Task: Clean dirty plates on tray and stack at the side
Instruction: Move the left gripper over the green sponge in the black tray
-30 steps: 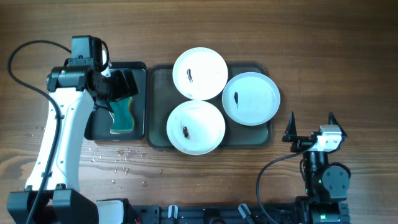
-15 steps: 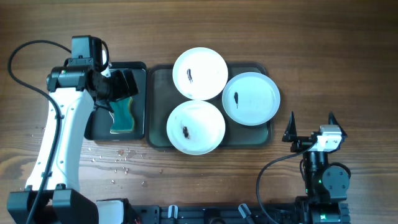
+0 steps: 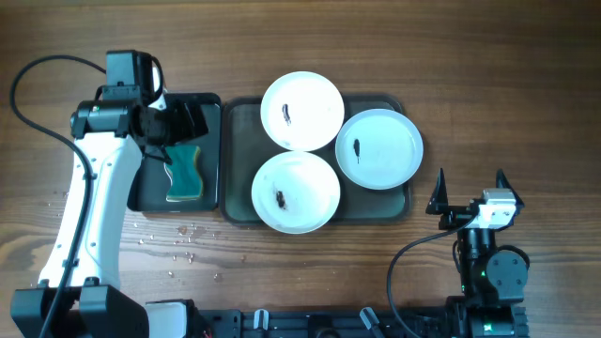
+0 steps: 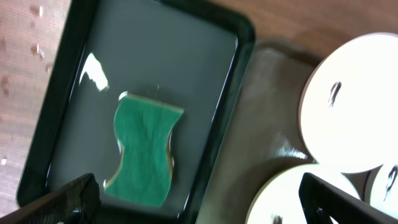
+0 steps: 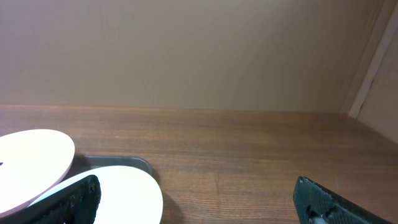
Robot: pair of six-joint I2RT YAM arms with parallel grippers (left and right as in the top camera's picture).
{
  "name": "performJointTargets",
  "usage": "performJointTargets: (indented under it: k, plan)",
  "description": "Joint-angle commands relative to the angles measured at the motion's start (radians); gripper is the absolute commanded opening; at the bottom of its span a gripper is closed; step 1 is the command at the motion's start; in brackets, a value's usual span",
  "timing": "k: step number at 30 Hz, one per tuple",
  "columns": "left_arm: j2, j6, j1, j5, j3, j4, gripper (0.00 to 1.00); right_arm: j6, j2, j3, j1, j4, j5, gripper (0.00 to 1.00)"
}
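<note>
Three white plates lie on the dark grey-green tray [image 3: 240,117], each with a dark smear: one at the back [image 3: 301,111], one at the front [image 3: 295,192], one at the right [image 3: 378,148]. A green sponge [image 3: 185,172] lies in the black glossy tray [image 3: 212,105] left of it; it also shows in the left wrist view [image 4: 143,149]. My left gripper [image 3: 180,125] is open and empty above the black tray, behind the sponge. My right gripper [image 3: 470,185] is open and empty, near the table's front right, apart from the plates. The right wrist view shows two plate edges [image 5: 124,186].
Water droplets [image 3: 174,239] speckle the wood in front of the black tray. The left arm's cable [image 3: 38,80] loops over the back left of the table. Bare wood lies right of the grey-green tray [image 3: 498,103].
My left gripper has shifted slightly toward the back over the black tray. The right arm and the plates have not moved.
</note>
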Motion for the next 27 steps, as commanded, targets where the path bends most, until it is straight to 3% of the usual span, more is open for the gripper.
performJointTargets:
  k: [1,3,9,10,13,18,27]
  plan:
    - [0.005,-0.093,-0.003,0.172,0.014,-0.030,1.00,-0.009,0.002,0.000,-0.002,0.003,0.017,1.00]
    - [0.005,-0.098,-0.003,0.276,0.014,-0.039,1.00,-0.009,0.002,0.000,-0.002,0.003,0.017,1.00]
    - [0.006,-0.066,-0.003,0.261,0.014,-0.051,0.97,-0.009,0.002,0.000,-0.002,0.003,0.017,1.00]
    - [0.006,-0.064,-0.003,0.257,0.014,-0.053,0.84,-0.010,0.002,0.000,-0.002,0.003,0.017,1.00]
    - [0.006,-0.064,-0.003,0.221,0.014,-0.068,0.57,-0.009,0.002,0.000,-0.002,0.003,0.017,1.00]
    - [0.007,-0.064,-0.003,0.188,0.014,-0.079,0.05,-0.009,0.002,0.000,-0.002,0.003,0.017,1.00]
    - [0.008,-0.065,-0.003,0.080,0.014,-0.068,0.04,-0.009,0.002,0.000,-0.002,0.003,0.017,1.00]
